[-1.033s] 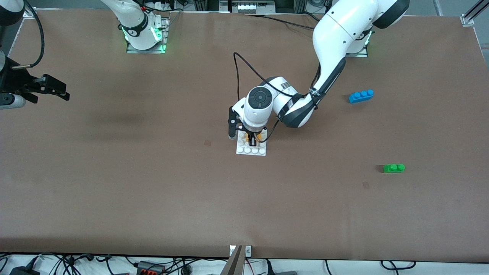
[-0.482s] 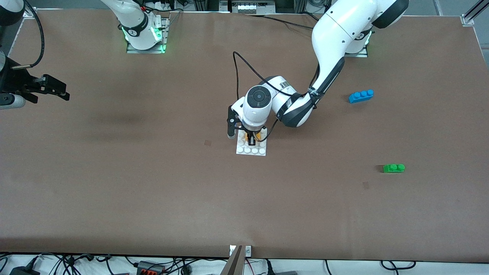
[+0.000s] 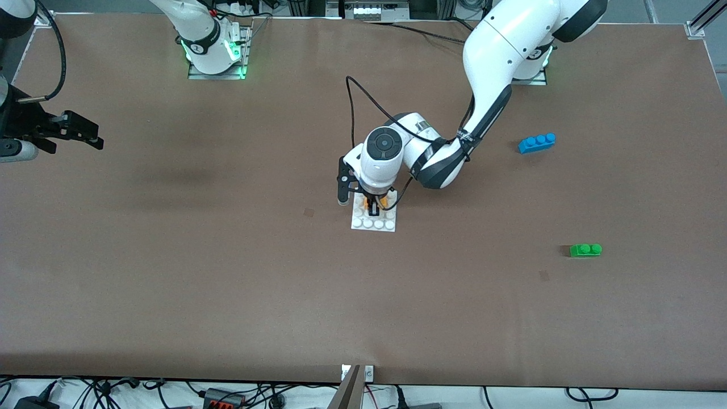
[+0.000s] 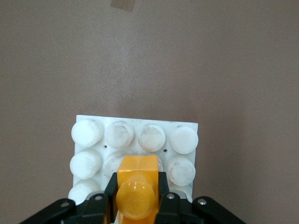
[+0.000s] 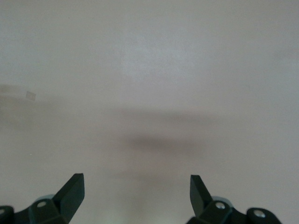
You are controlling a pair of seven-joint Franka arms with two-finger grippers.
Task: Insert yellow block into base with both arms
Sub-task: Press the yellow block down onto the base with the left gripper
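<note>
Yellow block sits clamped between my left gripper fingers right over the base mid-tabletop, seemingly not yet pressed onto the studs, while my right gripper waits with fingers apart near its own end.

Looks like a robotics lab: two white arms bolted onto metal base plates with green status lights, a big desk covered in plain brown sheet, loose cables and power bricks along its edge, and aluminium framing at the corner.
</note>
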